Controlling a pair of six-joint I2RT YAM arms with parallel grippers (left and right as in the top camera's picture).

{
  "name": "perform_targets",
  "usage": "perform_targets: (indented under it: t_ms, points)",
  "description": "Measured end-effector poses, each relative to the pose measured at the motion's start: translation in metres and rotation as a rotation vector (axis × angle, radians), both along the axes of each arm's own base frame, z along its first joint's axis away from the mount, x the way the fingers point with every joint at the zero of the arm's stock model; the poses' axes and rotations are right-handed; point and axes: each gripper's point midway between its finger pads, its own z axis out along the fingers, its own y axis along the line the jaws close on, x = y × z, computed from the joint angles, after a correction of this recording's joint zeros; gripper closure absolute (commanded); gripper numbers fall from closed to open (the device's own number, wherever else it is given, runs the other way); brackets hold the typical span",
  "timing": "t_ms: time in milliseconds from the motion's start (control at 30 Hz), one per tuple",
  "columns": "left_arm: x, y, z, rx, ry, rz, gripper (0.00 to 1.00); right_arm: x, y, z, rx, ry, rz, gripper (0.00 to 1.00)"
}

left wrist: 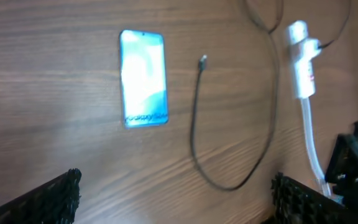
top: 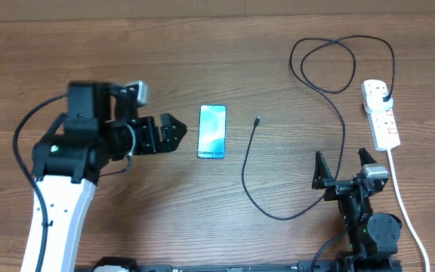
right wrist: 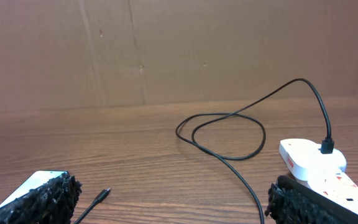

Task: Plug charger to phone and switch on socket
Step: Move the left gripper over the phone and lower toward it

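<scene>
Left pincer [top: 177, 134] spread, just left of phone [top: 212, 132], whose long axis runs vertical in frame. Charger tip [top: 257, 120] sits right of phone, up-left of spread right pincer [top: 343, 162].

Table [top: 165, 219]: was matt, wood-grained. Phone [top: 212, 131]: screen was glossy. Socket [top: 384, 121]: was smooth white plastic.

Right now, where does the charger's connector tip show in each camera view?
Overhead: connector tip near centre, right of the phone.
Left wrist: connector tip upper middle, right of the phone.
Right wrist: connector tip bottom left, right of the phone.
Shared landmark: the phone.
</scene>
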Motion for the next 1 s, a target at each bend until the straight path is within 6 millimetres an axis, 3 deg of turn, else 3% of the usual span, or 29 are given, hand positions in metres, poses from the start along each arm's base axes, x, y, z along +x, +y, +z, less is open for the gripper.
perform_targets:
  t_ms: [400,733,1000]
  points:
    - [0.018,-0.009,0.001,0.313,0.193,-0.041,0.0,0.0,0.0,0.0,0.0,0.0,0.0,0.0]
    - [0.038,-0.021,-0.038,0.419,0.291,-0.055,0.0,0.0,0.0,0.0,0.0,0.0,0.0,0.0]
    - [0.049,-0.023,-0.057,0.433,0.33,-0.04,0.0,0.0,0.0,0.0,0.0,0.0,0.0,0.0]
